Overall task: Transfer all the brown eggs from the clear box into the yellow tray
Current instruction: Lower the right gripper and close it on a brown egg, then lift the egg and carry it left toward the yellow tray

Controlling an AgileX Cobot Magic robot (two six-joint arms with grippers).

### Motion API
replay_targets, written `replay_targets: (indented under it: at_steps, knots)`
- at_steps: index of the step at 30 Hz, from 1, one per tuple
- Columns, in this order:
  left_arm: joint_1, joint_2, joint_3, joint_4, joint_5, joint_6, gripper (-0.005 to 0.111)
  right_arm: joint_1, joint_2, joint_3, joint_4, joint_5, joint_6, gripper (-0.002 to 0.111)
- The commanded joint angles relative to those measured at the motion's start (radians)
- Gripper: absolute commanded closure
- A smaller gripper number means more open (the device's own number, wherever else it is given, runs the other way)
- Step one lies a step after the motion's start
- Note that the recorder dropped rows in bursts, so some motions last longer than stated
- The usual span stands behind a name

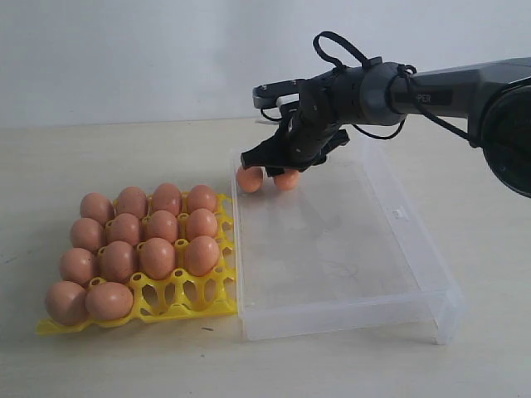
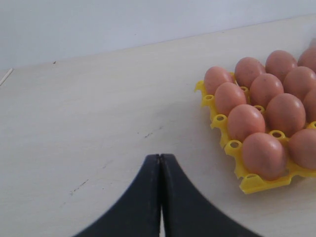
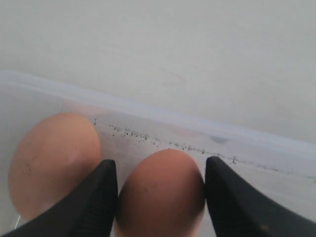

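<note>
The table [image 1: 99, 166] carries the clear box [image 1: 431, 292] beside the yellow tray [image 1: 199, 300], which holds fourteen brown eggs [image 1: 158, 257]. In the box's far corner, the right end effector [image 1: 282, 166] clasps one egg [image 3: 160, 192], with a second egg [image 3: 52, 163] just beside it. The left end effector [image 2: 160, 197] is closed.

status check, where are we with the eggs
Left hand shut over table beside yellow tray. Right hand closed on one brown egg in clear box corner; second egg close beside. Two tray cups free.
</note>
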Motion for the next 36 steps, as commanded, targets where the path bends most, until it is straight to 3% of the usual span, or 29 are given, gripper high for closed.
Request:
replay_targets:
  at_steps: [1, 9, 15, 22, 27, 28, 30, 32, 36]
  knots:
    - [-0.005, -0.006, -0.004, -0.001, -0.006, -0.005, 0.107, -0.005, -0.001, -0.007, 0.000, 0.019, -0.047, 0.108]
    - [-0.005, -0.006, -0.004, -0.001, -0.006, -0.005, 0.107, -0.005, -0.027, -0.007, 0.001, 0.133, -0.100, 0.108]
    - [-0.005, -0.006, -0.004, -0.001, -0.006, -0.005, 0.107, -0.005, -0.140, 0.024, 0.001, 0.094, -0.127, 0.108]
    - [-0.005, -0.006, -0.004, -0.001, -0.006, -0.005, 0.107, -0.005, -0.371, 0.426, 0.048, -0.297, -0.129, 0.108]
    - [-0.005, -0.006, -0.004, -0.001, -0.006, -0.005, 0.107, 0.002, -0.622, 0.818, 0.066, -0.765, -0.123, 0.108]
    - [-0.005, -0.006, -0.004, -0.001, -0.006, -0.005, 0.107, 0.005, -0.656, 0.867, 0.030, -0.822, -0.099, 0.108]
    - [-0.005, -0.006, -0.004, -0.001, -0.006, -0.005, 0.107, 0.015, -0.741, 0.995, -0.241, -1.011, 0.047, 0.108]
    - [-0.005, -0.006, -0.004, -0.001, -0.006, -0.005, 0.107, 0.015, -0.798, 1.116, -0.566, -1.310, 0.226, 0.108]
    - [-0.005, -0.006, -0.004, -0.001, -0.006, -0.005, 0.107, 0.015, -0.810, 1.133, -0.419, -1.256, 0.263, 0.108]
